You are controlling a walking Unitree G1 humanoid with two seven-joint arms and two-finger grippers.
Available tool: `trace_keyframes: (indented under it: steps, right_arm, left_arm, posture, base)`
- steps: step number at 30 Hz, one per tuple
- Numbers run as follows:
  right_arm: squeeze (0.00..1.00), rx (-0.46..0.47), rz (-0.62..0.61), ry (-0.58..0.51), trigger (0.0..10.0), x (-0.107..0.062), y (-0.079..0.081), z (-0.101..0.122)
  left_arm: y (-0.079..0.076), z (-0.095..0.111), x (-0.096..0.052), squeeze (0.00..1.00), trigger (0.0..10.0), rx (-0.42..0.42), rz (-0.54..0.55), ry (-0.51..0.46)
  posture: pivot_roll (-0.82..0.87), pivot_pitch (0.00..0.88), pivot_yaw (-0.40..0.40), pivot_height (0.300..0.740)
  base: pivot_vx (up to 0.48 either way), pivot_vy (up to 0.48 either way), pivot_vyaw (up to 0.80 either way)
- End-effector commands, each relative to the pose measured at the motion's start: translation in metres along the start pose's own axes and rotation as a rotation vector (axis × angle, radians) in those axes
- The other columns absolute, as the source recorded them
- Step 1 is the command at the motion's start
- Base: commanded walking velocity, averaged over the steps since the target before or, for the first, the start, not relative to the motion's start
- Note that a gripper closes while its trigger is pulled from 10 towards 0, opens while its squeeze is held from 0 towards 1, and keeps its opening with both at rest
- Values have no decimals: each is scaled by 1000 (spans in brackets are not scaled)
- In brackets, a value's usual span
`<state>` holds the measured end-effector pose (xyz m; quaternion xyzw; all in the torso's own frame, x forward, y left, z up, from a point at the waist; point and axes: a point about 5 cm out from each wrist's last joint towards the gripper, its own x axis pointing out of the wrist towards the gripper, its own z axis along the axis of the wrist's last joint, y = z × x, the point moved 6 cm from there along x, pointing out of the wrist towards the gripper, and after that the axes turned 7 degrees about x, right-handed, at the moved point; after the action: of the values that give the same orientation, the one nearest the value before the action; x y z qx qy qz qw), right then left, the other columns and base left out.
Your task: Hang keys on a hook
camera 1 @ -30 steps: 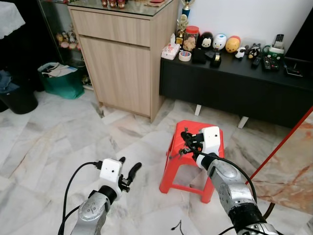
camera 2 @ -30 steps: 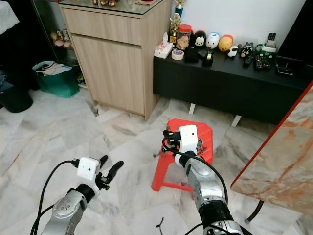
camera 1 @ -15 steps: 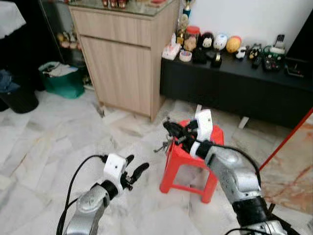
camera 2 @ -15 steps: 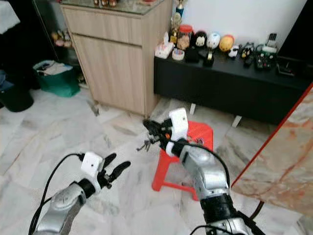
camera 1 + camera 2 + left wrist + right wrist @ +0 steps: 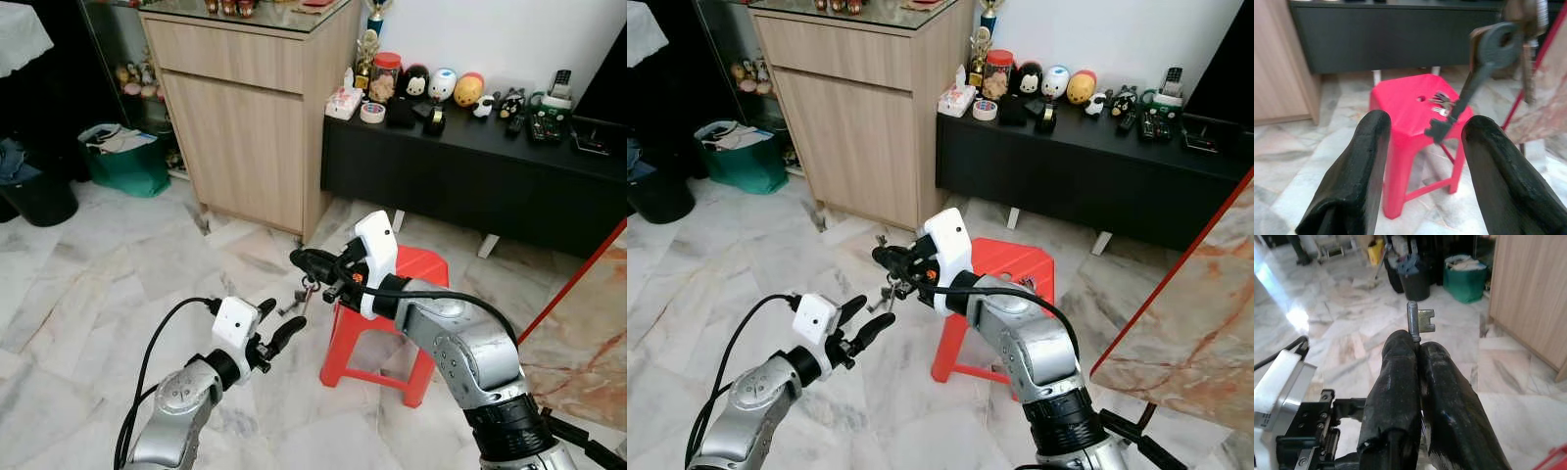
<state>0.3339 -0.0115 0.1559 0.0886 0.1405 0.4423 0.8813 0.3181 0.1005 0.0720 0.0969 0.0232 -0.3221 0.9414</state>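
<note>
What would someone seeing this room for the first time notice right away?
The bright red plastic stool on the marble floor, in front of the long black cabinet. Just left of it, the right gripper pinches a bunch of metal keys in mid-air, above the open left gripper.

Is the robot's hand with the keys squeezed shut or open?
Shut. The right gripper has its two black fingers pressed together on the keys, and the rest of the bunch dangles below it.
</note>
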Motion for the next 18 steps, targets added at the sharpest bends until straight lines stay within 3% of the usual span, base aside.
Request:
trace_keyframes:
  steps: [1, 18]
  right_arm:
    - [0, -29, 9, 8, 10000, -1, 6, 4]
    - [0, -41, 23, 56, 10000, 0, 12, -5]
  left_arm:
    - [-4, 6, 1, 0, 10000, 14, -26, -11]
    - [-7, 6, 2, 0, 10000, 10, -37, -8]
  posture:
    - [65, 46, -65, 740]
    - [66, 52, -69, 740]
  base:
    - [0, 0, 0]
    - [0, 0, 0]
